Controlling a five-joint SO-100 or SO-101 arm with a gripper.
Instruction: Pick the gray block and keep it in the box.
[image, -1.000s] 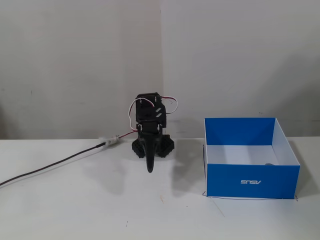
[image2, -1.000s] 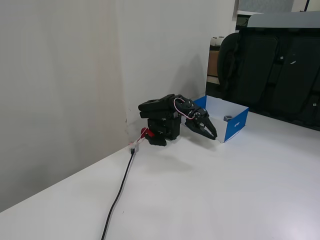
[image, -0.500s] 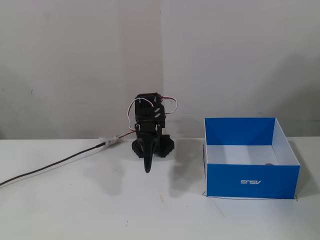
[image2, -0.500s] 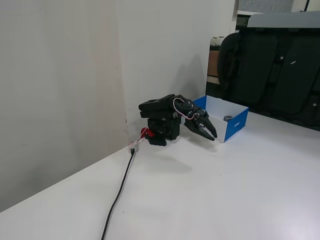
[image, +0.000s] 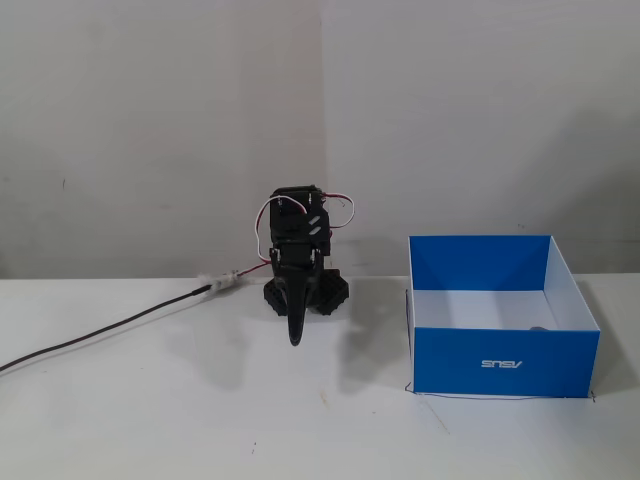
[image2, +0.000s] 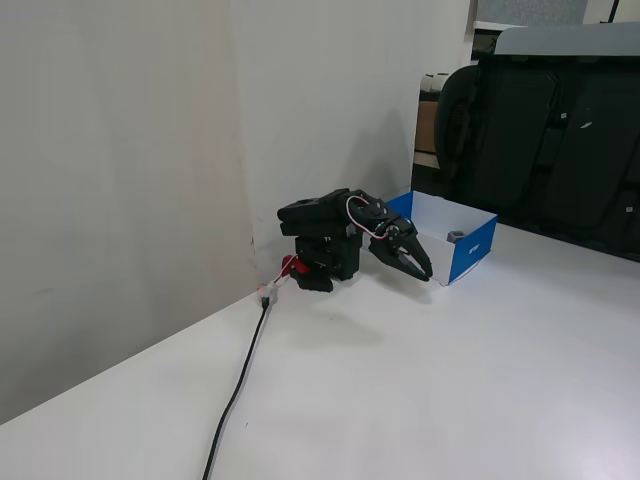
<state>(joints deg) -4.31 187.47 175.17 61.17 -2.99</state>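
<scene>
The large rectangular blue cardboard box (image: 503, 318) carries a small white logo on the wall that faces the camera in a fixed view; it appears upside down and reads as ASUS inverted. The box's long axis runs left to right in that view, open top up, white inside. The small matte gray block (image2: 456, 237) lies inside the box on its white floor, close to the front blue wall; in the other fixed view only a sliver of it (image: 538, 328) shows above that wall, so its facing cannot be told. The black gripper (image2: 426, 273) hangs over the white tabletop (image: 200, 410) beside the box, apart from it, jaws empty and drawn nearly together. A black cable (image: 100, 333) trails left. Wide bare tabletop lies in front.
</scene>
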